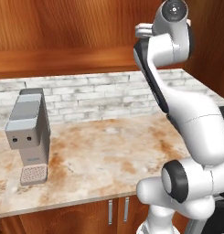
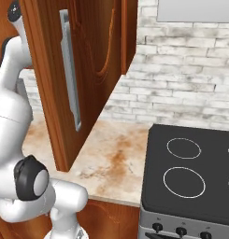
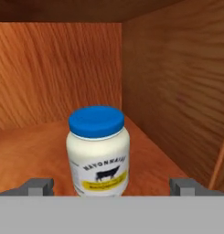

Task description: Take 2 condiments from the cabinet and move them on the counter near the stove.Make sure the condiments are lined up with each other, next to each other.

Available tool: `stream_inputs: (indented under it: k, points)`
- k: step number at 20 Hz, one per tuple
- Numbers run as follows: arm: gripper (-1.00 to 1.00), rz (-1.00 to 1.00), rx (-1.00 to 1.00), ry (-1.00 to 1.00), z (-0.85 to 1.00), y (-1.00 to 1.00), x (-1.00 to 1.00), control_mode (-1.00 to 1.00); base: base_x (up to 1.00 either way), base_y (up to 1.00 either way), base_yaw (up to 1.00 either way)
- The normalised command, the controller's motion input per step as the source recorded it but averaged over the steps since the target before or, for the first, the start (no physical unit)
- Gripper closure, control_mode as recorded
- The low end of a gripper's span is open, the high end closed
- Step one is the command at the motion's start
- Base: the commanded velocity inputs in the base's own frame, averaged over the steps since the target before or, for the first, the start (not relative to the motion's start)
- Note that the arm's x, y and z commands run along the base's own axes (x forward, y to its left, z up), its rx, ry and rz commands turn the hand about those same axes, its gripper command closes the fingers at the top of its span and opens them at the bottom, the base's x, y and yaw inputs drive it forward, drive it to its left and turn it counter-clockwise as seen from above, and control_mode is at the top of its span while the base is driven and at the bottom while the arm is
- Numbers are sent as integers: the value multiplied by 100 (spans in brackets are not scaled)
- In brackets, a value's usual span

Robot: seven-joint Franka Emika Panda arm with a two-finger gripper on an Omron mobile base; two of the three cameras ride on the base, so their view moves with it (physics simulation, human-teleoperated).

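A white jar (image 3: 98,153) with a blue lid and a yellowish label, one of the condiments, stands upright on the plank shelf (image 3: 26,153) inside the reddish-brown cabinet (image 3: 173,87), close to its right wall. My gripper (image 3: 114,187) is open and faces the jar. The two fingertips (image 3: 40,186) stand wide to either side, and a gap shows between each tip and the jar. In the left base view the arm reaches up to the cabinet (image 1: 63,27). The marbled counter (image 2: 116,158) lies below, with the black stove (image 2: 190,172) at its right end.
The cabinet's open door (image 2: 74,70) hangs out over the counter beside the arm. A grey coffee machine (image 1: 29,132) stands on the counter (image 1: 109,155) at the left. A pale brick wall (image 1: 99,98) runs behind, and wooden cupboard doors sit below.
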Motion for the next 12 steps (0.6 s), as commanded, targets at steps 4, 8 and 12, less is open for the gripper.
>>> stream_inputs:
  k: [4, 8, 12]
  points:
    - [-100, -1, 0, 0, 1, -9, 32, -100, 0, 0, 0]
    - [-100, 0, 0, 0, 0, -7, 30, -100, 0, 0, 0]
    - [-100, 0, 0, 0, 0, -3, 25, -100, 0, 0, 0]
